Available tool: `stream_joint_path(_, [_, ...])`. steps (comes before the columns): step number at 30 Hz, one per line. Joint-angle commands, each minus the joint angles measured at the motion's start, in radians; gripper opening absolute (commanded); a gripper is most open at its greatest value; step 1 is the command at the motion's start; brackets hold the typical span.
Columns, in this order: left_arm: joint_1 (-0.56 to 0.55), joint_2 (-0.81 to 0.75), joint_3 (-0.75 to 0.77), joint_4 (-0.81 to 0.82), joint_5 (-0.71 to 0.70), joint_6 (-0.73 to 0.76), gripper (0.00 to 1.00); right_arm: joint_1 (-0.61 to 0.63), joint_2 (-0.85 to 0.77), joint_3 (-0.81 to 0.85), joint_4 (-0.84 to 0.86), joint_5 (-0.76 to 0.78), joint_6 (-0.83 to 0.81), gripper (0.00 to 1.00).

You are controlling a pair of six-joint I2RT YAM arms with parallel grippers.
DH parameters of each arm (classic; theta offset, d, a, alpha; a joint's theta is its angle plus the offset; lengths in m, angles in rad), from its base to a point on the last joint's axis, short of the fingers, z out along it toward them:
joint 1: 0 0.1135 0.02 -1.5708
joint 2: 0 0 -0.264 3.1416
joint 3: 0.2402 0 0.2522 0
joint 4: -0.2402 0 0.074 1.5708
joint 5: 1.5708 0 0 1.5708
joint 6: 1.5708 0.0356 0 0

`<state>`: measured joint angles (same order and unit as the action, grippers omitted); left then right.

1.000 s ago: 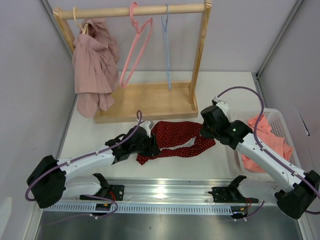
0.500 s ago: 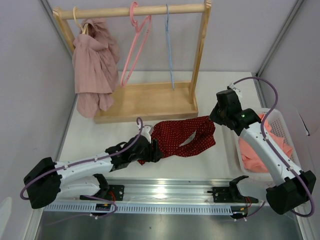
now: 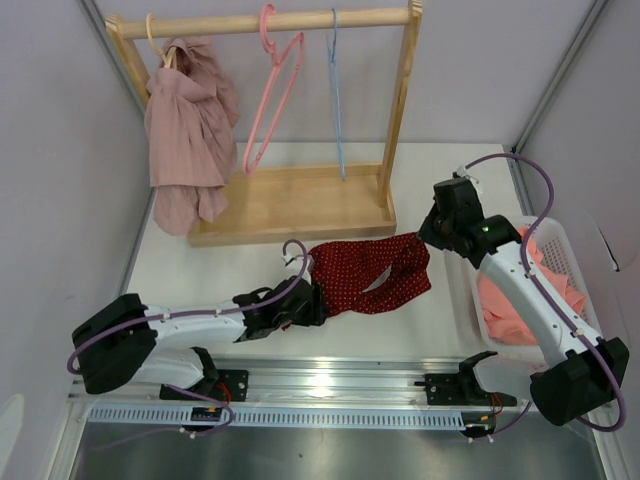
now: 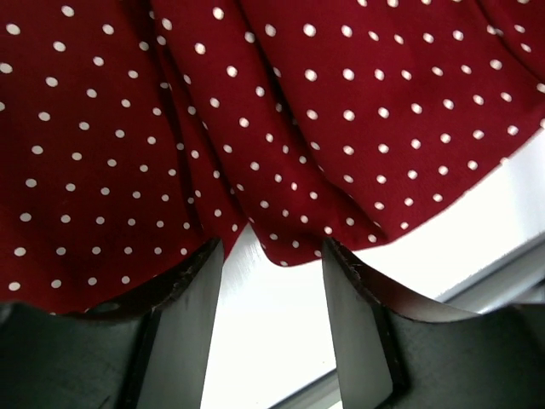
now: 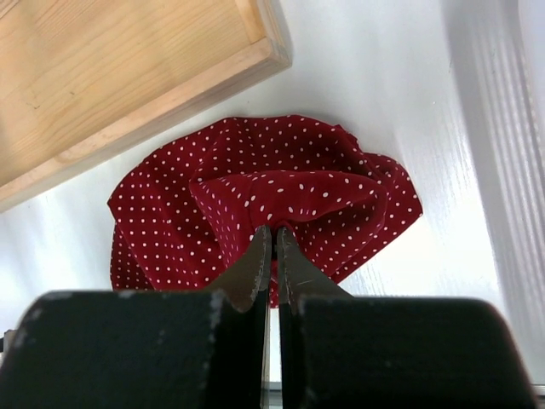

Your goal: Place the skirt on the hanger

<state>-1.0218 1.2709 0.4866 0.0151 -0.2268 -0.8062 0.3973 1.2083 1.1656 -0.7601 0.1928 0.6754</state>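
Claws first, overhead view: right claw [image 3: 427,238] is clenched on the right end of the skirt [image 3: 365,275] and has risen and swung toward the table's [image 3: 200,270] right edge since a second ago, coming up beside the basket [image 3: 560,240]. The skirt, slack and flattened then, now runs as a stretched band across the table's middle, just in front of the rack base [image 3: 300,205]. Its right end is lifted and its left end sits low at the left claw [image 3: 308,298]. The left arm has slid in flatter along the near edge, its claw tucked against the cloth's left end. The pink hanger [image 3: 270,95] and blue hanger [image 3: 335,90] hang bare on the rail, well apart from the skirt, and another pink garment [image 3: 185,130] fills the left hanger. Left wrist view: left claw [image 4: 272,251] is released, jaws parted, with bare table [image 4: 272,341] showing between the fingers [image 4: 192,290]. The skirt's [image 4: 298,111] hem lies just beyond the tips, one fold dipping into the gap, and nothing is pinched. Right wrist view: right claw [image 5: 273,232] has its jaws pressed together on a gathered fold, the rest of the skirt [image 5: 255,196] bunched below it on the table [image 5: 383,85], near the corner of the rack base [image 5: 111,77]. Judgement: the lift has spread the cloth, and the left side looks to be re-gripping the hem or waistband. Hanging has not begun.
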Motion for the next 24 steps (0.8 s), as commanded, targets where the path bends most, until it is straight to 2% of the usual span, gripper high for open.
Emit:
stream_joint_path(1, [-0.006, 0.015, 0.049, 0.04, -0.043, -0.041, 0.54, -0.017, -0.001, 0.031, 0.024, -0.006, -0.025, 0.0])
stream_joint_path(12, [-0.006, 0.102, 0.095, 0.066, -0.026, -0.057, 0.4, -0.047, -0.019, 0.002, 0.021, -0.012, -0.039, 0.0])
stream_joint_path(18, [-0.006, 0.125, 0.102, 0.04, -0.026, -0.071, 0.4, -0.064, -0.029, -0.015, 0.024, -0.021, -0.046, 0.0])
stream_joint_path(22, [-0.006, 0.128, 0.077, 0.052, -0.016, -0.079, 0.46, -0.083, -0.035, -0.029, 0.025, -0.029, -0.051, 0.0])
stream_joint_path(24, [-0.006, 0.145, 0.086, 0.062, -0.013, -0.08, 0.46, -0.089, -0.038, -0.034, 0.028, -0.036, -0.053, 0.0])
